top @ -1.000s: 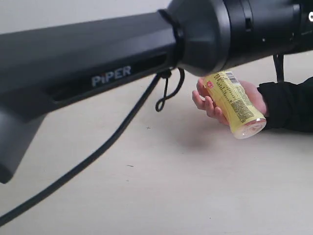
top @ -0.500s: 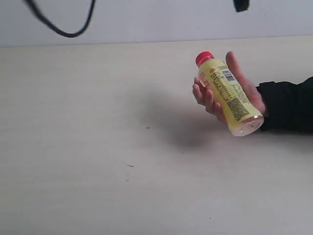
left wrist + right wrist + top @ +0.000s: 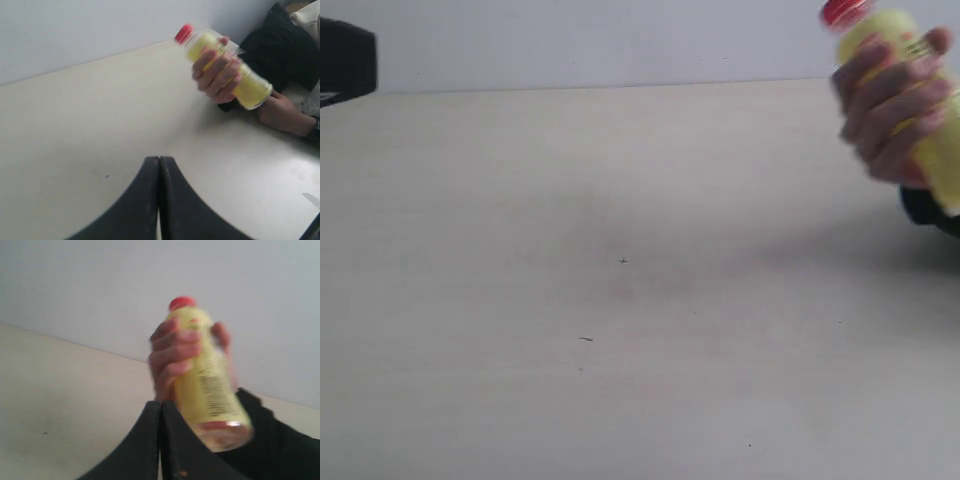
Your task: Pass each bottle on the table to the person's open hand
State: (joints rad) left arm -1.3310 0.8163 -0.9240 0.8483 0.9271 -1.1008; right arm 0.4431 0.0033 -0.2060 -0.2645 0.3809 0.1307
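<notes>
Comparing the exterior view with half a second ago, I note three changes. First, the person's hand (image 3: 890, 125) has left its place low at 3 o'clock and is now up at about 2 o'clock, motion-blurred. Second, the yellow bottle (image 3: 880, 28) no longer lies across an upturned palm; the fingers are wrapped round its body. Third, the dangling cable and the dark tip at 12 o'clock are gone, and a black block (image 3: 345, 60) now shows at the 10 o'clock edge. I cannot tell which arm it belongs to.

Hand pose: closed round the bottle, knuckles toward the exterior camera, clear of the table (image 3: 620, 350). The red cap (image 3: 844, 12) is uppermost, near 1 o'clock, and the bottle tilts with its base down toward the black sleeve (image 3: 930, 212) at 3 o'clock. The left wrist view shows a second bare hand (image 3: 282, 114) lying on the table near the bottle's base.

Gripper state:
1. Left gripper (image 3: 159, 162): both fingers pressed flat together, nothing between them, held above bare table, well apart from the bottle.
2. Right gripper (image 3: 160, 405): fingers likewise pressed together and carrying nothing. The bottle and hand stand just behind them in its camera, but I cannot tell how near.

Bottle location: in the person's grasp, off the table. I see no other bottle in any view.
</notes>
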